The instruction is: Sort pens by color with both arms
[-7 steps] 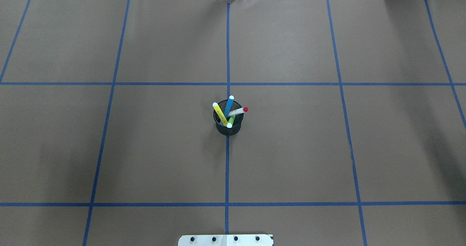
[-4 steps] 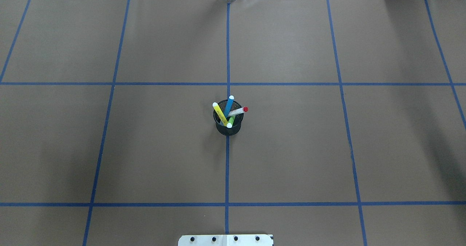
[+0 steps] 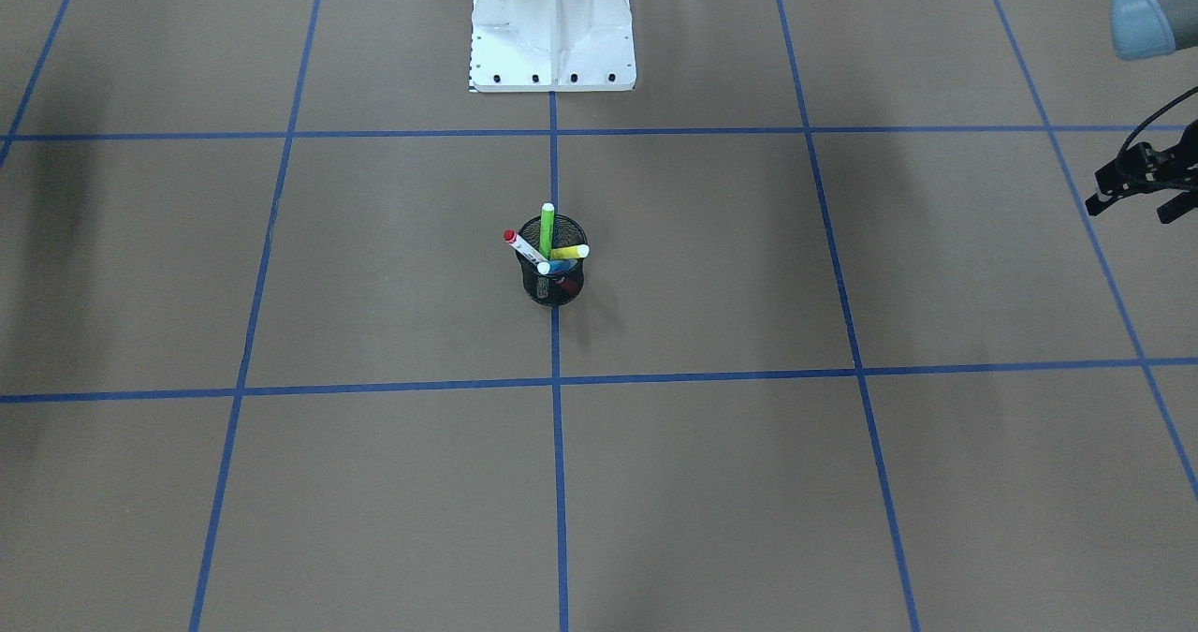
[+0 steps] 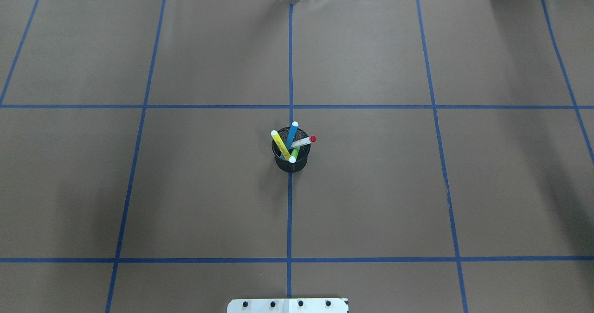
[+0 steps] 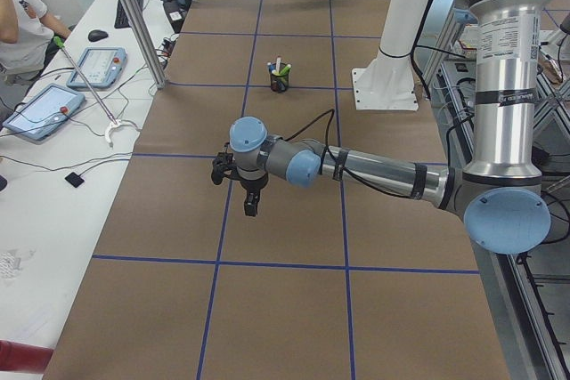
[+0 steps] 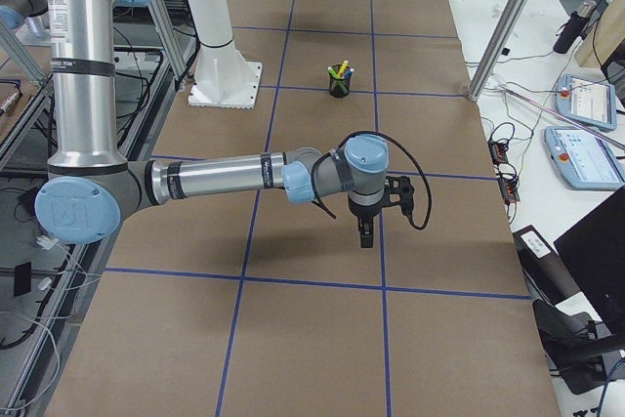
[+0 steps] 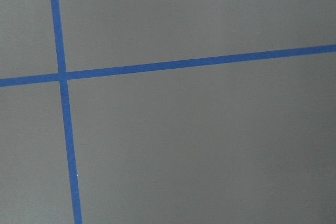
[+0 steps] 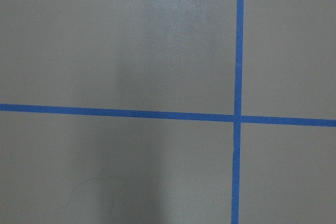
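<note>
No pen sorted yet. All 4 are stood in the mesh cup (image 4: pixel 291 165) at bench (image 4: pixel 394 188) centre; seen from overhead, blue pen (image 4: pixel 291 136) is leant to 12 o'clock, yellow pen (image 4: pixel 280 143) to 10, green pen (image 4: pixel 295 152) to 6, red-capped white pen (image 4: pixel 301 142) to 3. Left gripper (image 5: pixel 252 209) & right gripper (image 6: pixel 365 236) are hung well apart from the cup; the fingers of both are released. 4 picks left, by est.

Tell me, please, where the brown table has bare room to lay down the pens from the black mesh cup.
The brown paper-covered table is bare in every blue-taped square either side of the centre tape line. Only the black mesh cup, holding all four pens, crowds that line; the white pedestal base takes the robot's edge.
</note>
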`<state>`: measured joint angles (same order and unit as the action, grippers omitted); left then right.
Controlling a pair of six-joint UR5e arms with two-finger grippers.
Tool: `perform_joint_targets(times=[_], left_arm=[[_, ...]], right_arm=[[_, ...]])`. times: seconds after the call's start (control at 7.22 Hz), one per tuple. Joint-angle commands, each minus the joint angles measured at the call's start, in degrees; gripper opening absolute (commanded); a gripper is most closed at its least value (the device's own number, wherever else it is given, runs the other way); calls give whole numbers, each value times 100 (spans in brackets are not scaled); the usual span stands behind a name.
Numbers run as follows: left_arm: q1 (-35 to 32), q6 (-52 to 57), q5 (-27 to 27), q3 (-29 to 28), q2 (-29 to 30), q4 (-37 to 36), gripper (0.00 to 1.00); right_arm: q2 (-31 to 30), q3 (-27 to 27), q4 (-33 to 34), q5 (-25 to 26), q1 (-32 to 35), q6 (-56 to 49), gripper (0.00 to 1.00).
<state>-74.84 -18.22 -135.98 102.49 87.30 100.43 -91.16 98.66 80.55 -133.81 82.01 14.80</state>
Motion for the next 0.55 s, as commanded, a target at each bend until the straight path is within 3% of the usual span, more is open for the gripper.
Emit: perform_joint_targets(times=[0.0, 0.42], left_arm=[[-4, -6, -16, 25, 15, 3, 99], [5, 38, -8, 8, -126, 3, 100]], right_arm=[[-7, 4, -22, -145, -9, 5, 100], [-34, -22, -346, -189, -36, 5, 100]])
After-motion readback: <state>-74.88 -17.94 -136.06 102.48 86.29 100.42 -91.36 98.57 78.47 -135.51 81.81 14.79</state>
